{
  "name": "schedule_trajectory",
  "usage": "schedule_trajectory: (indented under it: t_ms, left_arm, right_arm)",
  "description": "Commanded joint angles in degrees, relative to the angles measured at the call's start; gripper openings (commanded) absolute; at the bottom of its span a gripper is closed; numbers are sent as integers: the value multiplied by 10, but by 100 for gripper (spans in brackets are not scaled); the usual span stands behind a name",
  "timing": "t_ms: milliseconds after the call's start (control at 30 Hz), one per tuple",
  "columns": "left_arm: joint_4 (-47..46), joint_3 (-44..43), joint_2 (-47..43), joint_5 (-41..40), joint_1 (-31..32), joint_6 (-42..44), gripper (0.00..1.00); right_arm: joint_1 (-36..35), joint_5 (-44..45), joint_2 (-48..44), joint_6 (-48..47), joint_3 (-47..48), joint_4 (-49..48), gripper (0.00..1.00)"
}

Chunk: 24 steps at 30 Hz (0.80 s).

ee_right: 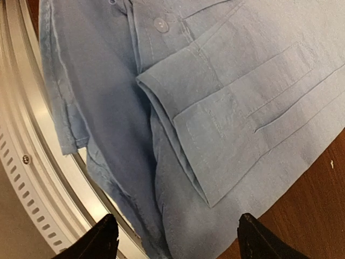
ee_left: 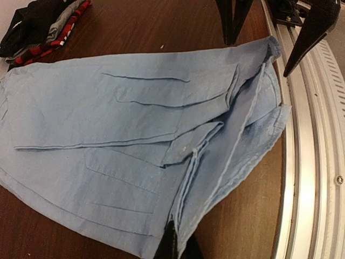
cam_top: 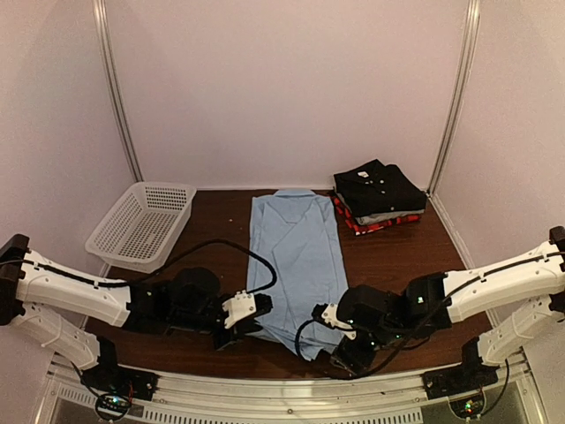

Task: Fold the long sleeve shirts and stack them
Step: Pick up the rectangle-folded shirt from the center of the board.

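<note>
A light blue collared shirt lies lengthwise mid-table, sleeves folded in, collar at the far end. My left gripper is at its near left edge and is shut on a fold of the cloth in the left wrist view; the fingertips are pressed together. My right gripper is at the near right corner, open and empty. Its fingers stand wide apart over the shirt's hem. A stack of folded black, grey and red-plaid shirts sits at the far right and also shows in the left wrist view.
A white mesh basket stands at the far left. The metal rail runs along the near table edge, just below the shirt's hem. Bare brown table lies between basket and shirt.
</note>
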<state>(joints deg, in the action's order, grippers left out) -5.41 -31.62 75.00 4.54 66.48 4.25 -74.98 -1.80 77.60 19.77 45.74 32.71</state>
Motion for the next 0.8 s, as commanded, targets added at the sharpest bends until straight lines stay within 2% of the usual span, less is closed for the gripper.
schedule_trajectory:
  t_ms: [0,133,233,433,633,667,767]
  left_arm:
    - [2,-22,-6,16,-9,-21,0]
    - [8,-27,-6,22,-10,-25,0]
    - [12,-28,-12,21,-10,-27,0]
    - [14,-28,-33,37,-11,-38,0]
    - [29,-30,-43,54,-11,-61,0]
    - [34,-31,-42,59,-10,-71,0]
    - [59,-36,-41,64,3,-108,0]
  right_arm:
    - [-15,48,13,5,14,20,77]
    - [-23,64,19,9,21,22,75]
    - [-26,70,30,11,22,24,70]
    - [-32,77,48,11,22,24,45]
    - [-50,75,32,20,23,35,5]
    - [-58,71,28,22,24,36,1]
    - [-88,51,19,32,25,35,0]
